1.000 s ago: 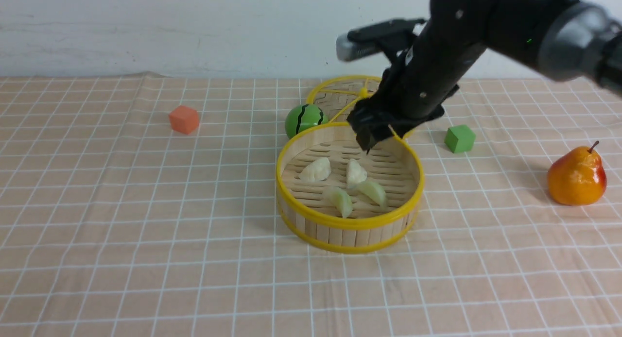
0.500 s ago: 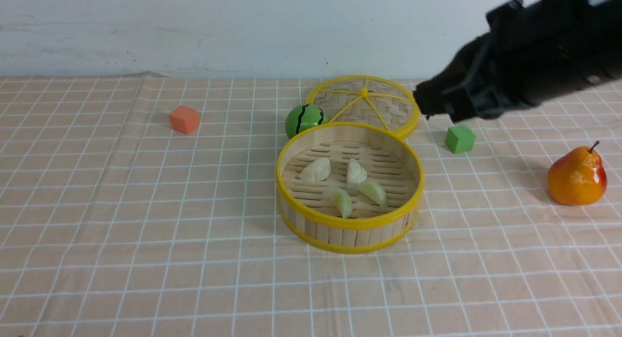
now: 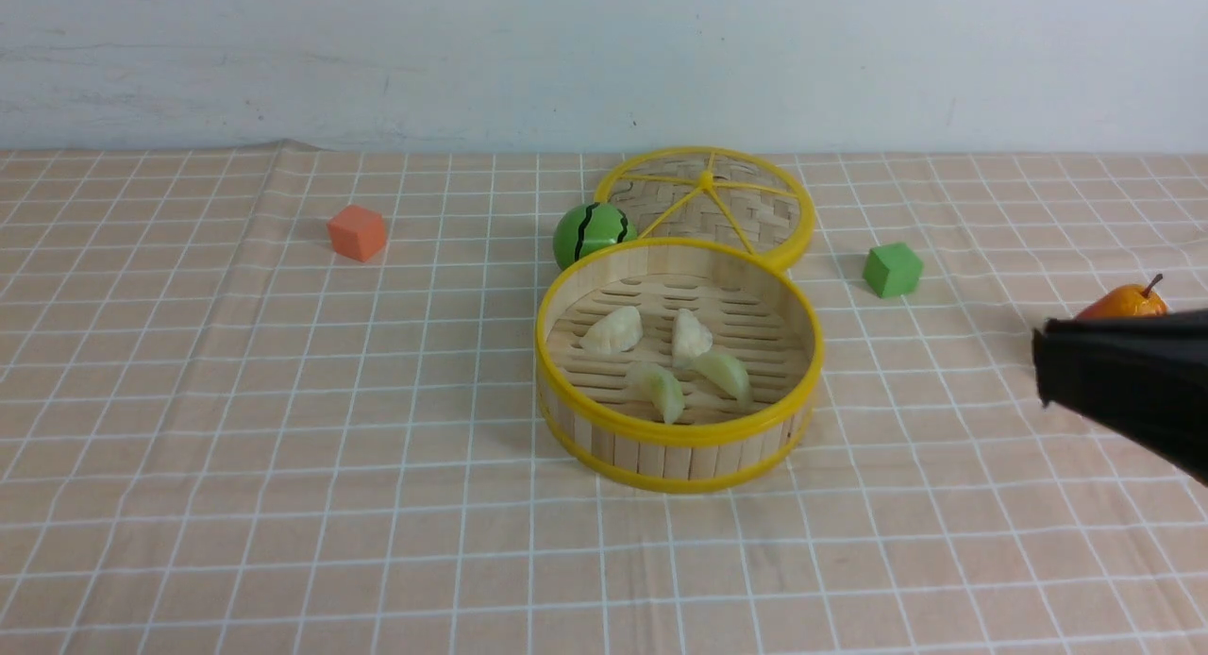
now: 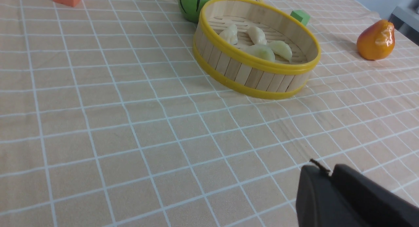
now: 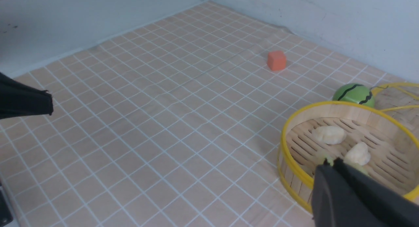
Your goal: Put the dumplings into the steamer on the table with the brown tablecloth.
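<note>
We see all four dumplings inside the steamer at table centre. Right gripper at 3 o'clock, pressed closed, empty; left gripper closed, empty. Loading looks done; next just park arms.

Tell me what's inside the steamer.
Inside the steamer lie four dumplings on the slatted floor: two white toward the back, two greenish nearer the front. The near wall hides the front strip of the floor.

Cream dumplings inside the steamer, closed right hand before it, orange cube well apart
</note>
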Controlling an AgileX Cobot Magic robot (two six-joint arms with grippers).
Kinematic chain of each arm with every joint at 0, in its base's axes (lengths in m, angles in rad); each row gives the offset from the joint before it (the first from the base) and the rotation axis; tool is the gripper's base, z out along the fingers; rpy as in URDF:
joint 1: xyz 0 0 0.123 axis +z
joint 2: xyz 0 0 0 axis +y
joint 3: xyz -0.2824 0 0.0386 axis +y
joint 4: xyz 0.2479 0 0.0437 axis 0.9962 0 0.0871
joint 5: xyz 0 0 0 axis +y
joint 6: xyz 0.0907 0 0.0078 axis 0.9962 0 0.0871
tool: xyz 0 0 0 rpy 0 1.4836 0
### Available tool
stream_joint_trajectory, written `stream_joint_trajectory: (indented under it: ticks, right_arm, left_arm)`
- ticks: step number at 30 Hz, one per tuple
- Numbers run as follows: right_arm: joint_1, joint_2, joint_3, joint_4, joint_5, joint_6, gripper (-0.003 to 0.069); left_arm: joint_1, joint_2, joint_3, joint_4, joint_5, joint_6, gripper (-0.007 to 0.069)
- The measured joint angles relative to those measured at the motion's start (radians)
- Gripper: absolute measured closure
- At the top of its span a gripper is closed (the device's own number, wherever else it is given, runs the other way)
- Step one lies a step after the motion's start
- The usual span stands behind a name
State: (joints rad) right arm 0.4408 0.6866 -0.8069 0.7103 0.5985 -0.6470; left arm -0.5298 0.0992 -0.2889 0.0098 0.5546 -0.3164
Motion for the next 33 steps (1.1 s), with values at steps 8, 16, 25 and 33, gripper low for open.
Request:
stream_joint_trajectory:
  ticks: [8, 16, 25, 33]
  right_arm:
    - [0.0, -0.077, 0.012, 0.004, 0.121, -0.004, 0.0671]
    - [0.0, -0.092, 0.013, -0.068, 0.161, -0.004, 0.0669]
    - [-0.058, -0.289, 0.33, -0.329, -0.199, 0.314, 0.0669]
    - [-0.313, -0.614, 0.693, -0.658, -0.279, 0.742, 0.0669]
  left_arm:
    - [0.0, 0.0, 0.0, 0.0, 0.0, -0.001, 0.0568]
    - [0.0, 0.0, 0.0, -0.001, 0.0, -0.001, 0.0568]
    - [0.0, 0.0, 0.0, -0.002, 0.0, -0.001, 0.0568]
    - [0.0, 0.0, 0.0, -0.002, 0.0, -0.001, 0.0555]
